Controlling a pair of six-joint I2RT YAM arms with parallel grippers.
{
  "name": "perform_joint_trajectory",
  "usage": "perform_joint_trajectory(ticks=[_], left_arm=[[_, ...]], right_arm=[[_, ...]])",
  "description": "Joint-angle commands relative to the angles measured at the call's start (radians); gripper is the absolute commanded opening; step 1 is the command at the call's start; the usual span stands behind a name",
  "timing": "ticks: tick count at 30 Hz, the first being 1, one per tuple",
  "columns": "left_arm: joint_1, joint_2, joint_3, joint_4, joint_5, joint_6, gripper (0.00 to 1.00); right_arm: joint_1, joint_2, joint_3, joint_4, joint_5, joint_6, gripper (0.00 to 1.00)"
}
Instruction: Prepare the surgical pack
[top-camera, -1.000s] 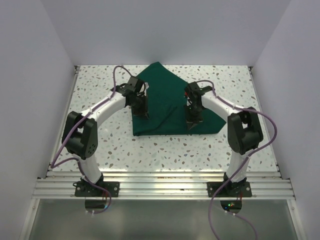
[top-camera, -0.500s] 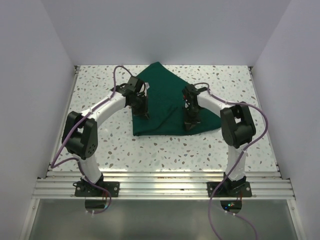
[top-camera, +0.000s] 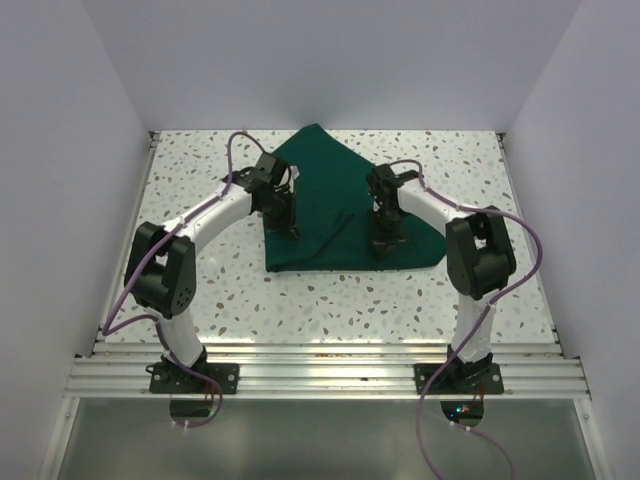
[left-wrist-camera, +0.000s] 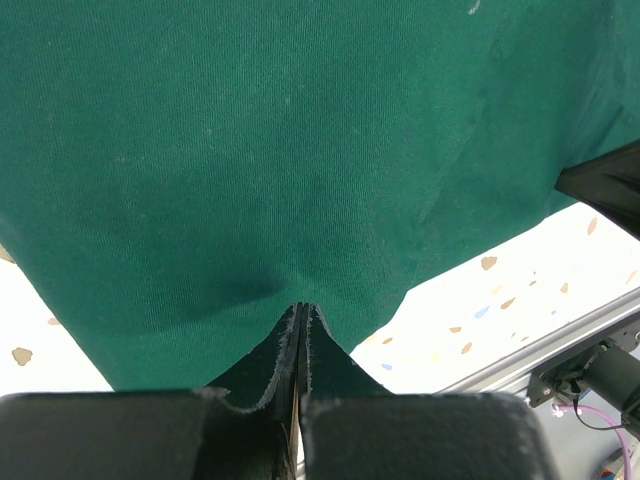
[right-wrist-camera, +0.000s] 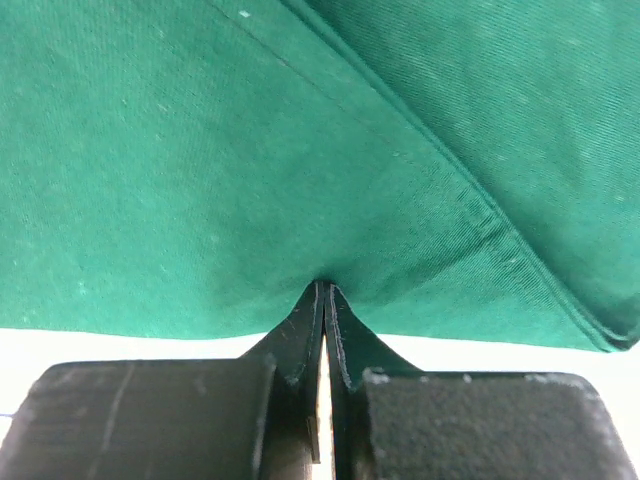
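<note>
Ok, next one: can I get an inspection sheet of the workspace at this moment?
Surface: speckled table.
Job's things: green drape, partly folded, lying mid-table.
Clutter: nothing seen.
Hands: left hand and right hand both shut, the left above the drape, the right at its surface near the front edge.
Cables: purple cables run along both arms.
Surroundings: plain white walls; aluminium rail at the near edge.

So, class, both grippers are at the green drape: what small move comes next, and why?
Probably move the right gripper a little over the drape, keeping the left nearly still: the left gripper and right gripper each look shut but empty, the left well above and the right at the surface of the drape, which lies loosely folded.
</note>
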Motion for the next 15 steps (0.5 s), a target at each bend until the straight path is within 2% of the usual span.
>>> perform_joint_trajectory(ticks=[1, 15], left_arm=[[0.003, 0.005, 0.030, 0.011, 0.020, 0.023, 0.00], [0.003, 0.030, 0.048, 0.001, 0.032, 0.023, 0.00]], right_arm=[[-0.018, -0.061, -0.022, -0.004, 0.030, -0.021, 0.00], [-0.038, 0.078, -0.050, 0.102, -0.048, -0.005, 0.00]])
